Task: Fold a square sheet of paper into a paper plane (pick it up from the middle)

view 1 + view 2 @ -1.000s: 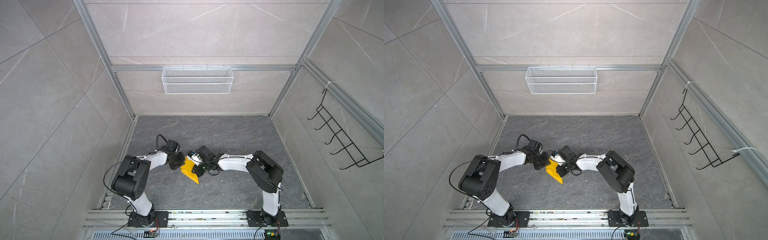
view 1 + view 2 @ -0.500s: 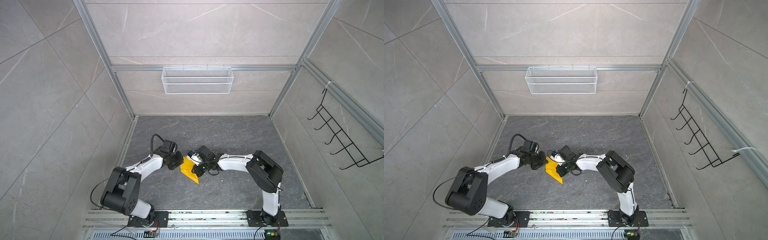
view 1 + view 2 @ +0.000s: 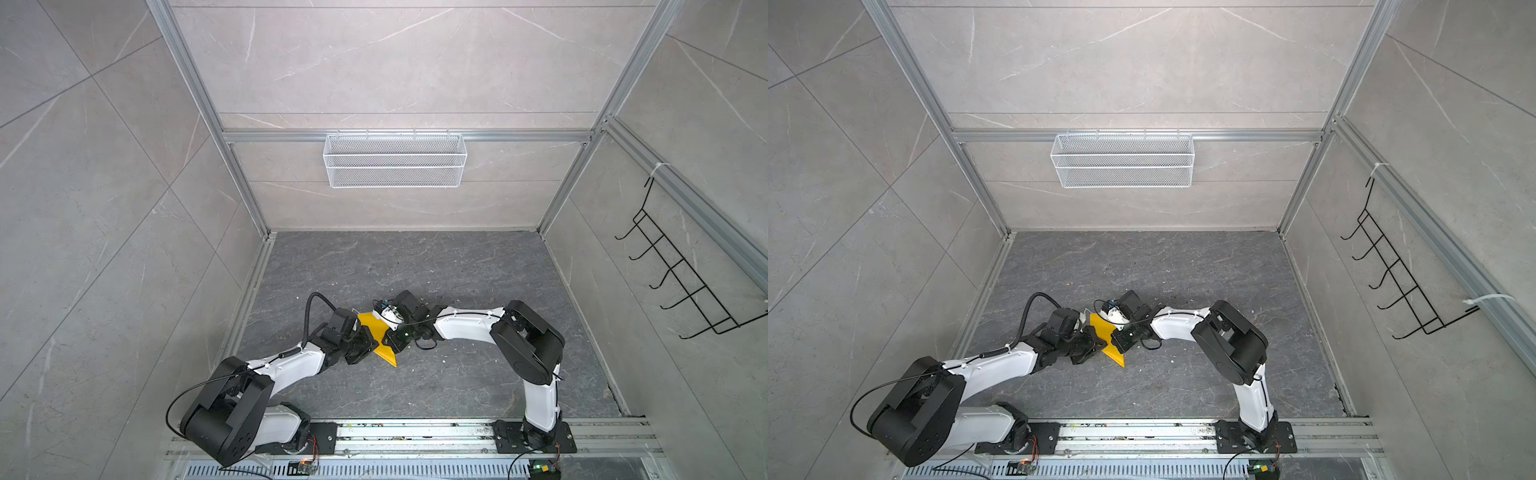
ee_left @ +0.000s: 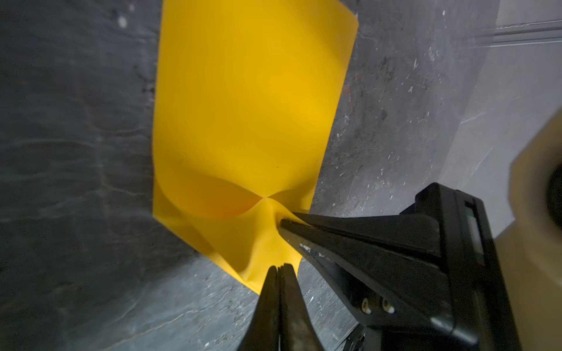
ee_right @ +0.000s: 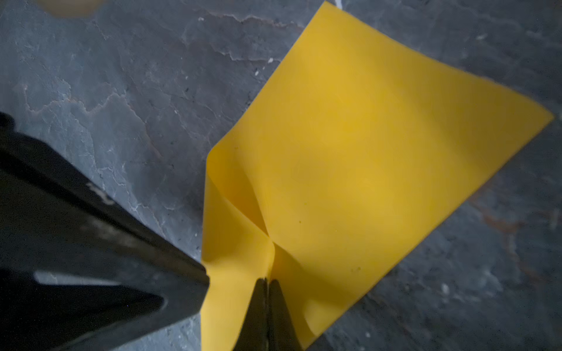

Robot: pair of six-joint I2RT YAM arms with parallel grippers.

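My left claw point(image 4: 278, 269) is pressed shut on the thin, bright yellow square sheet of paper point(image 4: 243, 106). Its black fingertips nip the paper right at one edge, close to a corner. My right claw point(image 5: 267, 281) is clamped on the same sheet, biting just beside the left claw, a little further in from that edge. The two sets of tips are almost touching. Around the two grips the paper puckers into a raised ridge with soft creases meeting at a point, and the rest of the sheet spreads away from both claws smooth and unfolded. In both top views the sheet point(image 3: 372, 330) point(image 3: 1104, 330) sits between my claws, near the middle of the dark grey stone-patterned tabletop point(image 3: 415, 270). Its free corner points toward my bases. I cannot tell whether that corner rests on the tabletop.
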